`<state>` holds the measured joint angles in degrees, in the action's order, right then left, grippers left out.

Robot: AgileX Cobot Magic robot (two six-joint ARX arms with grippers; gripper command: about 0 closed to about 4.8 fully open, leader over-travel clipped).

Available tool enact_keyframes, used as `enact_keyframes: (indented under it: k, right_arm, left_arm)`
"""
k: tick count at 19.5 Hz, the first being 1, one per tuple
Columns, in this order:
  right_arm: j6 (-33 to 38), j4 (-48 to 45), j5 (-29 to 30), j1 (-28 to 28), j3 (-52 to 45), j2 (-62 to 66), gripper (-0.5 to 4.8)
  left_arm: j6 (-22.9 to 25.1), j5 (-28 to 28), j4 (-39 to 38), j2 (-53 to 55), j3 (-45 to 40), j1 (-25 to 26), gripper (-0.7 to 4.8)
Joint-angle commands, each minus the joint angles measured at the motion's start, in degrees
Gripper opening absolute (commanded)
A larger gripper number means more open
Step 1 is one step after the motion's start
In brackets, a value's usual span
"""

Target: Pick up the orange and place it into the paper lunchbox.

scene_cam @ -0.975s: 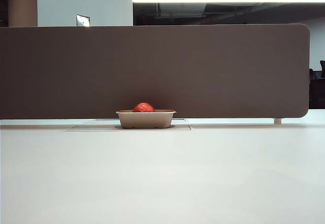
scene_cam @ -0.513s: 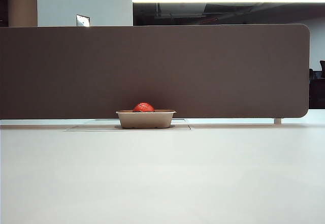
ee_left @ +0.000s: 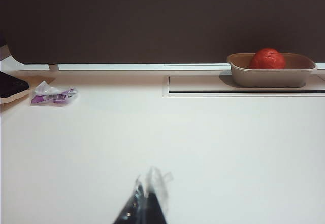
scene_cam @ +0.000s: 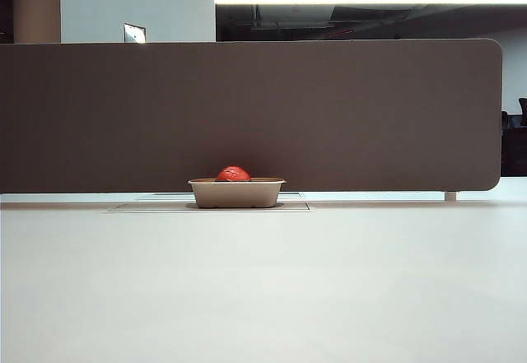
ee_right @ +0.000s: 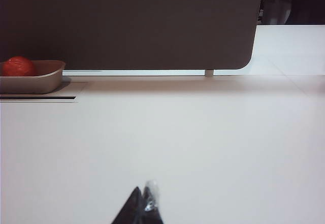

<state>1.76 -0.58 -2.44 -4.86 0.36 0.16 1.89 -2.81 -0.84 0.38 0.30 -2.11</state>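
Nothing has shifted in the exterior view since the earlier frames: orange and tray sit exactly as they did, and no arm enters that view. Nearest each wrist camera are the grippers themselves, both well short of the paper lunchbox [scene_cam: 236, 193]: the left gripper [ee_left: 147, 203] shows its fingers nearly closed to a dark point, with something clear and plastic-looking at the tips, and the right gripper [ee_right: 142, 206] has its tips closed and empty. Beyond them is bare white table [scene_cam: 263, 289], then the lunchbox over a slot in the tabletop, right in front of the dark partition [scene_cam: 247, 116]. The orange [scene_cam: 233, 174] already rests inside the lunchbox (only its top clears the rim), so the placing looks finished; the sensible thing now is to keep both arms parked and away from the tray.
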Motion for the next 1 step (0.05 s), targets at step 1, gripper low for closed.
enact_keyframes:
  k: [1]
  right_arm:
    - [0.2,-1.0,-0.2,0.0,-0.3,0.0,-0.05]
  left_arm:
    - [0.2,0.2,0.5,-0.2,-0.1,0.1,-0.04]
